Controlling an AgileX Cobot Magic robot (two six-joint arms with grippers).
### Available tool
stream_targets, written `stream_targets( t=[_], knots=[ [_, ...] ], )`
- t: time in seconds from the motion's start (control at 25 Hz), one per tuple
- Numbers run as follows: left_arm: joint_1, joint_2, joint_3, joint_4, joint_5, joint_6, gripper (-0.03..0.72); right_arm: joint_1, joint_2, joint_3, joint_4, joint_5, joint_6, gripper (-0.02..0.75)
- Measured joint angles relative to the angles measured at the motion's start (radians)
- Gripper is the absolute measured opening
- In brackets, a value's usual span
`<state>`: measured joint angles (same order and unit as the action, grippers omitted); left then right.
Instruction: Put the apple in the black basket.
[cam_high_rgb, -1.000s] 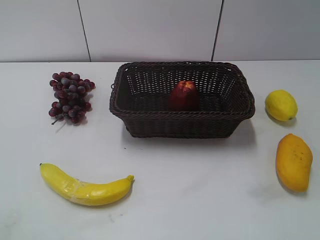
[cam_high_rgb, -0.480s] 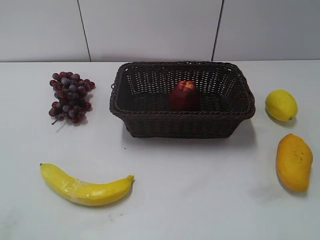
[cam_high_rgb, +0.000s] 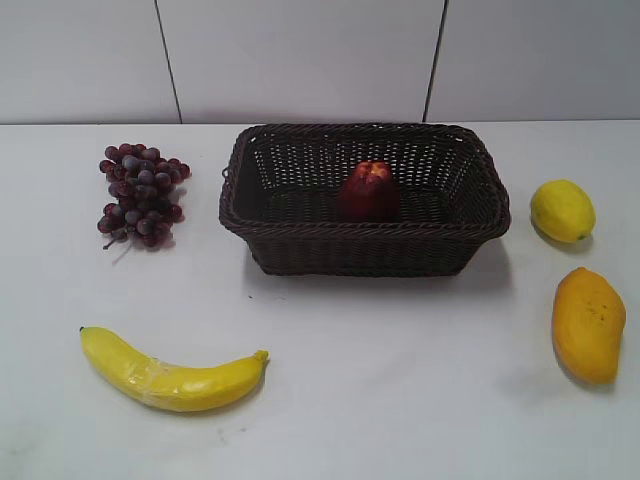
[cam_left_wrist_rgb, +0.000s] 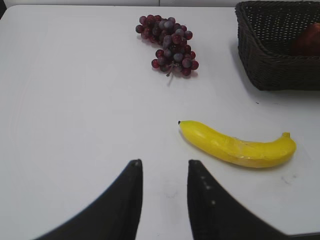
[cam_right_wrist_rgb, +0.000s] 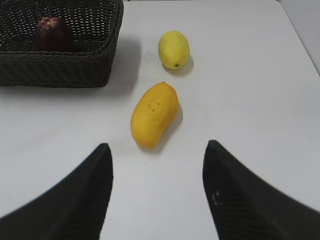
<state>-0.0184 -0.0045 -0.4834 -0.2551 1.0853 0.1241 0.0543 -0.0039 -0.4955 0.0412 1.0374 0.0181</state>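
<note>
And there's the apple (cam_high_rgb: 370, 190), sitting inside the black basket (cam_high_rgb: 365, 247), near the middle of its floor, yellowish top up. Our right gripper (cam_right_wrist_rgb: 157, 192) hangs over bare table, fingers (cam_right_wrist_rgb: 235, 197) spread wide and holding nothing; the mango (cam_right_wrist_rgb: 154, 114) lies just ahead between them, the lemon (cam_right_wrist_rgb: 174, 49) beyond it, the basket off ahead to their left. Our left gripper (cam_left_wrist_rgb: 165, 197) shows a narrow gap between its fingers (cam_left_wrist_rgb: 125, 200), empty too. The banana (cam_left_wrist_rgb: 239, 147) lies ahead to their right, the grapes (cam_left_wrist_rgb: 169, 44) farther ahead, well clear of both.
</note>
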Motion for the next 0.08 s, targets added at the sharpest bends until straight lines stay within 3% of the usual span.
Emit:
stream_targets(
  t=[0.08],
  knots=[
    [0.000,0.000,0.000,0.000,0.000,0.000,0.236,0.000,0.000,0.000,0.000,0.000,0.000,0.435]
  ],
)
